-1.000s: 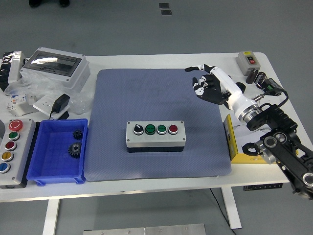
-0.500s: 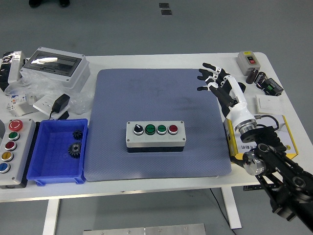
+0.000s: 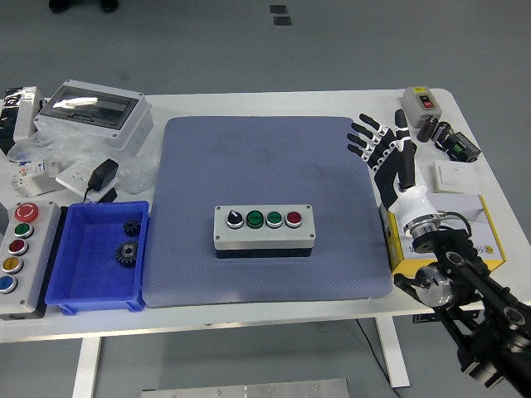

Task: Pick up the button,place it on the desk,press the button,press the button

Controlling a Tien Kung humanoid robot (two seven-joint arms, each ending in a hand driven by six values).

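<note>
A grey button box [image 3: 264,230] lies on the blue-grey mat [image 3: 265,166], near its front middle. Along its top sit a black knob, two green buttons and a red button [image 3: 294,219]. My right hand [image 3: 383,148] is at the mat's right edge, well up and right of the box, palm raised and fingers spread, holding nothing. Its forearm [image 3: 415,211] runs down toward the lower right corner. My left arm does not show.
A blue bin [image 3: 83,278] with two gears stands left of the mat. A second button box [image 3: 21,249] sits at the far left. A grey enclosure [image 3: 95,112] and bags lie at back left. A yellow box [image 3: 477,236], a small switch box [image 3: 419,104] and connectors are at right.
My right hand has swung to the right, from over the mat's back right part to its right edge, and turned upright with its fingers spreading. The button box has not moved.
</note>
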